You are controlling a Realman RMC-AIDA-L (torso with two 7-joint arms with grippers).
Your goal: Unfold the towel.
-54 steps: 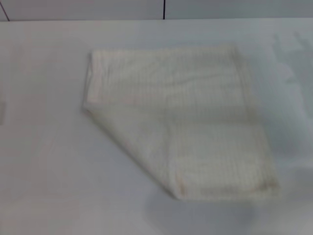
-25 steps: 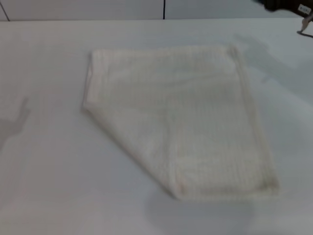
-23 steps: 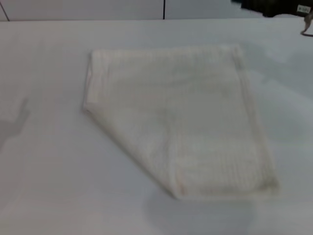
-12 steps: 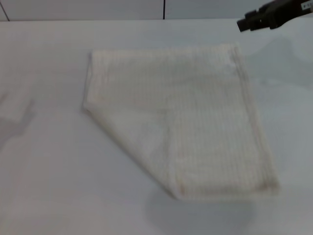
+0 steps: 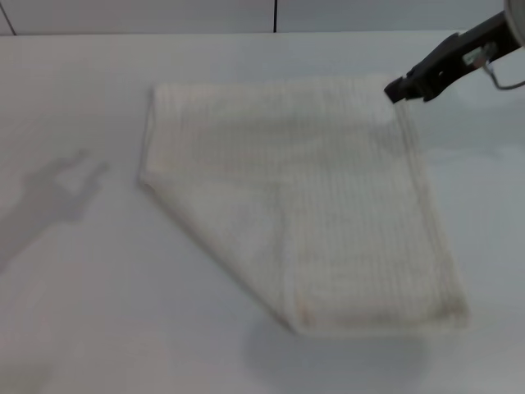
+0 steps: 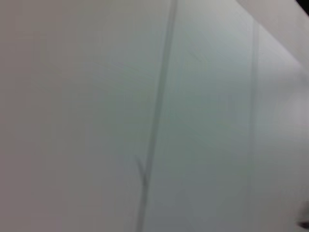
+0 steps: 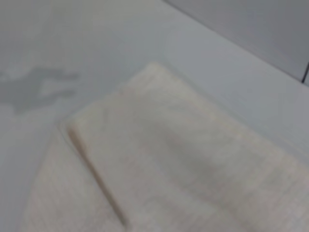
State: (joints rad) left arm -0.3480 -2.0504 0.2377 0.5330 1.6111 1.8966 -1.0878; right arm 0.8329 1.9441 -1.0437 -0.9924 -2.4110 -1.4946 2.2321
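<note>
The cream-white towel lies folded on the white table, with a diagonal folded edge running from its left corner to the near middle. It also shows in the right wrist view, where a fold ridge crosses it. My right gripper comes in from the upper right and hovers at the towel's far right corner. My left gripper is out of view; only its shadow falls on the table left of the towel.
The table's far edge meets a grey wall with a dark vertical seam. The left wrist view shows only a pale wall with seams.
My right gripper has come in from the upper right and moved down-left to the towel's far right corner. The left arm's shadow has grown and shifted right. The towel has not moved.
</note>
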